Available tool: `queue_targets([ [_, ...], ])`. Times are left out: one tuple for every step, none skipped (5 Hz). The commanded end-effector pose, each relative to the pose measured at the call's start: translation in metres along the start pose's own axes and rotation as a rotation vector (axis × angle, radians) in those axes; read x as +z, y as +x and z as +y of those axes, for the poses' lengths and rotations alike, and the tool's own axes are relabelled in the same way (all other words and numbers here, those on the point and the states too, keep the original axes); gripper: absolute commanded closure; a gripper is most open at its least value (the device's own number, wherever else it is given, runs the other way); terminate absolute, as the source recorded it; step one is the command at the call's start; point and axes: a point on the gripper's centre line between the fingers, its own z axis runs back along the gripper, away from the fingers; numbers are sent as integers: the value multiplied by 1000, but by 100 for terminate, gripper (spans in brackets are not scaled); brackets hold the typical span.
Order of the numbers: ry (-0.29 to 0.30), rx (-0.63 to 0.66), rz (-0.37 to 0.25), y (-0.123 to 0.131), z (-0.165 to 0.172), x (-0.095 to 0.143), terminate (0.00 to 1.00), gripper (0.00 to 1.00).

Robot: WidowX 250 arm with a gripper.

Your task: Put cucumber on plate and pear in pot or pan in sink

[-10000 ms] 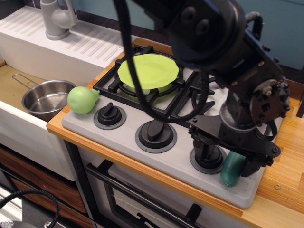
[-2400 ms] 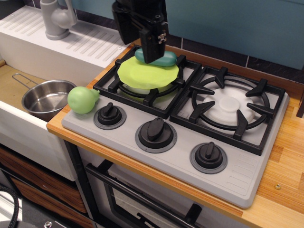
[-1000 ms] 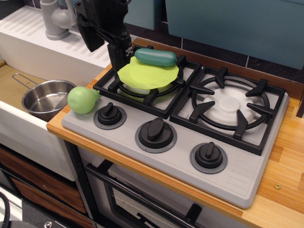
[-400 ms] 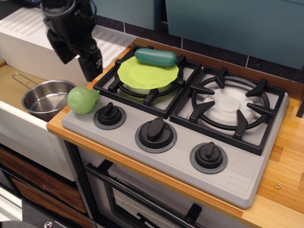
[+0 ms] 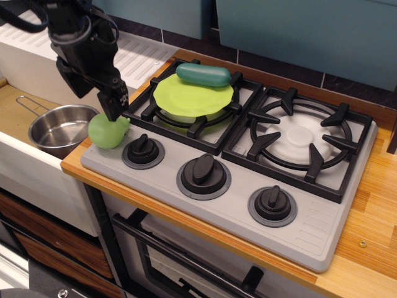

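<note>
cucumber (image 5: 203, 74): dark teal, lying lengthwise on the far rim of the plate (image 5: 186, 99), clear of the claw.

plate: lime green, resting on the left burner grate (image 5: 186, 115) of the toy stove.

pear (image 5: 107, 130): light green, on the grey stove surface (image 5: 248, 226) at its front left corner, just beside the leftmost knob (image 5: 142, 149), its neck pointing toward the grate.

claw (image 5: 115, 105): black, hanging directly over the pear, its tip right at the top of the fruit; from where i stand the fingers are wide apart, but i cannot tell whether they touch the pear. nothing is lifted in it.

pot (image 5: 59, 128): shiny steel, standing in the sink (image 5: 18, 105) with its wire handle pointing to the far left; just left of the pear and lower than it.

drainboard (image 5: 142, 59): ribbed white, behind the sink, partly hidden by the arm (image 5: 80, 37).

right burner (image 5: 304, 139): black grate over a white centre.

middle knob (image 5: 203, 169) and right knob (image 5: 272, 200): black on grey rings along the front of the stove.

wooden counter (image 5: 372, 217): runs around the stove.
</note>
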Motion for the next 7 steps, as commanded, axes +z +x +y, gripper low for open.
queue_targets([
  [3, 19, -37, 1, -1, -7, 0, 0],
  [-16, 23, -44, 0, -3, -13, 0, 0],
  [-48, 20, -45, 0, -5, -15, 0, 0],
  [-74, 12, -56, 0, -6, -18, 0, 0],
  [-96, 12, -56, 1, -8, -19, 0, 0],
  [-137, 30, -56, 2, -11, -15, 0, 100],
  [-178, 42, -29, 2, -12, 0, 0, 100],
])
